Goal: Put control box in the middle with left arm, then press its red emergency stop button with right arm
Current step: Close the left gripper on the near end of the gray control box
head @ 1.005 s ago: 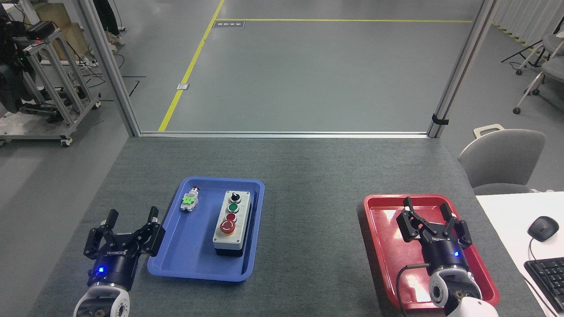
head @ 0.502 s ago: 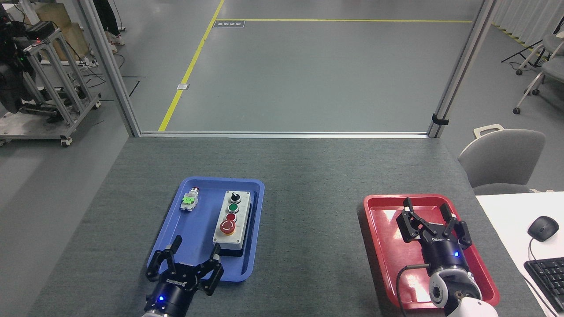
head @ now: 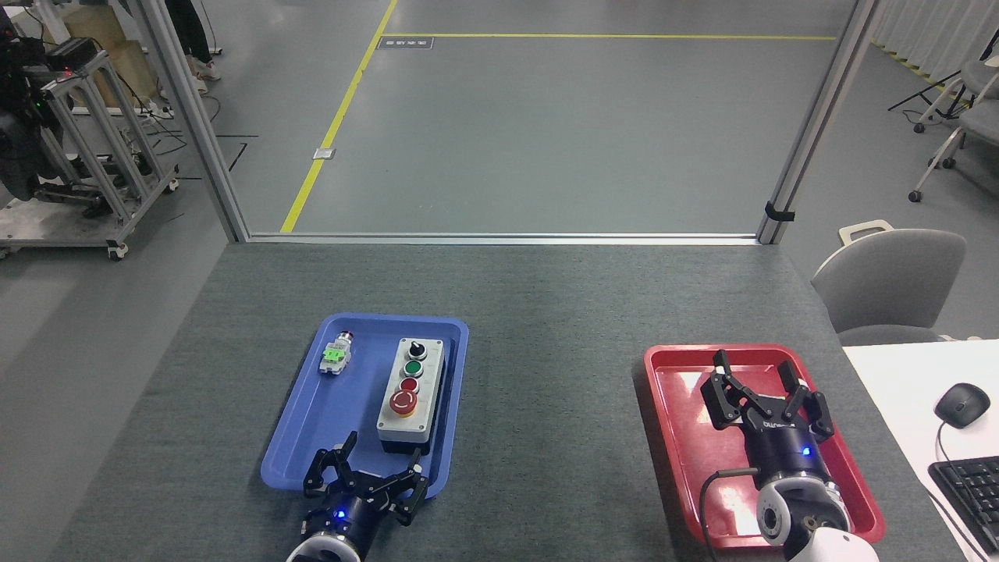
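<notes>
Control box (head: 410,396) lies inside the blue tray (head: 308,421), on the right half of it, with its long side pointing away from the robot. On its light grey lid the controls stand in one row: black knob (head: 416,348) at the far end, then green button (head: 414,368), then the small red button (head: 409,385), and the red emergency stop button (head: 403,403) with yellow collar at the near end. A small silver switch with green block (head: 335,355) lies in the far left part of the same tray, apart from the box.

The left gripper (head: 367,474) is over the near edge of the blue tray, just in front of the box; its fingers are spread and hold nothing. The right gripper (head: 761,388) is above the red tray (head: 671,390), fingers also spread and empty, with a thin dark cable loop (head: 709,490) near its wrist.

The middle (head: 554,390) of the dark grey surface, between the two trays, is bare felt.
</notes>
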Available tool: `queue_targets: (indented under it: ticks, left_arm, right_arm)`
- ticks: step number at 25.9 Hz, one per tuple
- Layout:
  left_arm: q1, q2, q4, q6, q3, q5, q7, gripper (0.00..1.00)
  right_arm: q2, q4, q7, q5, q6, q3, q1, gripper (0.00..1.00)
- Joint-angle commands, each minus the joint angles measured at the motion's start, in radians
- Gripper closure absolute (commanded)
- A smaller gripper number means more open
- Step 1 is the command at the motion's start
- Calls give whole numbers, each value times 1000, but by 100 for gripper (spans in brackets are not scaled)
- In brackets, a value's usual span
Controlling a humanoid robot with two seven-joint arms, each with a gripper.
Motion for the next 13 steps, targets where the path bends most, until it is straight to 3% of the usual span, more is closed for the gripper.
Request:
queue_targets:
  ticks: [1, 13]
  left_arm:
    - [-32, -13, 21, -1, 3, 32, -60, 1]
    - [-83, -54, 112, -2, 3, 115, -100, 1]
  right_arm:
    - [3, 0, -2, 1, 2, 0, -3, 0]
    - [8, 0, -2, 1, 2, 0, -6, 0]
